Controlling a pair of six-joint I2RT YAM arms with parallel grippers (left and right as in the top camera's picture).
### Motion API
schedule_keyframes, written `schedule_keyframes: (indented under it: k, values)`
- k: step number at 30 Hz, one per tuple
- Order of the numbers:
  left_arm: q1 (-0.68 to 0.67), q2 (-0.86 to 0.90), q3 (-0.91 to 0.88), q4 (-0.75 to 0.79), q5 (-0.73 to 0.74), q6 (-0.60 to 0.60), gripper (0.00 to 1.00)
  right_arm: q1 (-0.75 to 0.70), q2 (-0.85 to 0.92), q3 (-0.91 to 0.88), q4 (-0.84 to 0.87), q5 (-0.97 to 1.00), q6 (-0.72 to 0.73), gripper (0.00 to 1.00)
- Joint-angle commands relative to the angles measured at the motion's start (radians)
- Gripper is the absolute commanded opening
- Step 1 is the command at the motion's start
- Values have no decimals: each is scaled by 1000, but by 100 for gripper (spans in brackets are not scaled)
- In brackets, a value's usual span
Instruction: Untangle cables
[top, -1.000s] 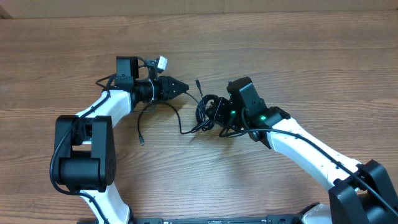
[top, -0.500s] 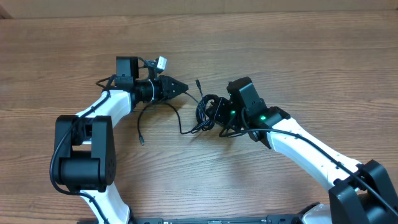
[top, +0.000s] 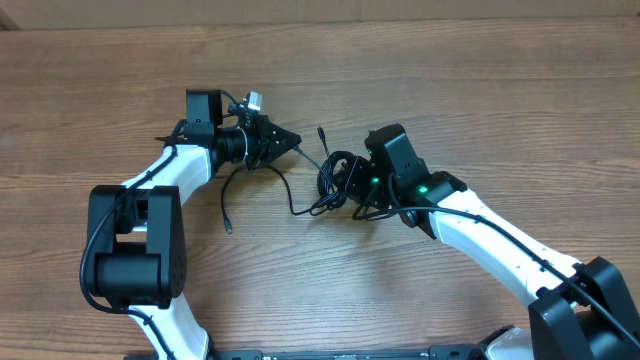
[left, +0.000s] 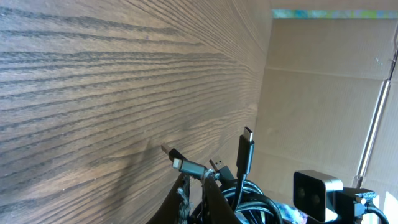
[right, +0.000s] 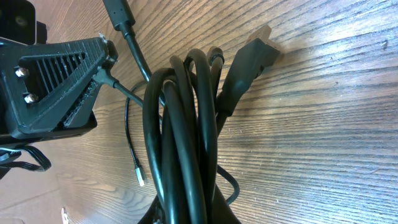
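Cables (top: 331, 178) are right in the grip of the right gripper (top: 349, 187). Its jaws are pressed together on a fat coiled bundle (right: 180, 143), several black loops stacked side by side and rising straight out from between the fingers.

Just left of the right gripper, the left gripper (top: 291, 143) has its jaws pressed together too. By the look of it they pinch a thin strand (right: 127, 91) that leads off the bundle. The pinch point is tiny, so call that a judgement.

From there the thin strand runs back to the bundle; another strand trails well out to the left of the right gripper and back toward the robot. It ends in a small plug tip (top: 228, 229) lying on the wooden table (top: 480, 90).

How far along? Early, I'd say. One strand is drawn partly clear, but the loops lie wound over one another, and a chunky plug (right: 252, 59) sits tucked against the coil beyond the right gripper. Nearly all the separating is left to do.

Now the bearings. The bundle's long axis runs along the right gripper's own line of reach, pointing away from it, up the table and leftward. A dark plug (top: 320, 131) pokes out past the coil on the far side of the right gripper, aimed away from the robot. The trailing strand runs the other way, slanting down from left of the right gripper toward the robot's side, plug tip leading.
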Motion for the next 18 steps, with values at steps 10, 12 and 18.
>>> schedule_keyframes:
  k: [10,12,18]
  values:
    - [-9,2,3,3,39,-32,4,4,-7,10,30,26,-1,4]
    - [-18,2,3,4,39,-32,4,4,-7,11,47,22,13,4]
    - [-43,2,3,23,92,-22,4,3,-7,11,95,6,35,4]
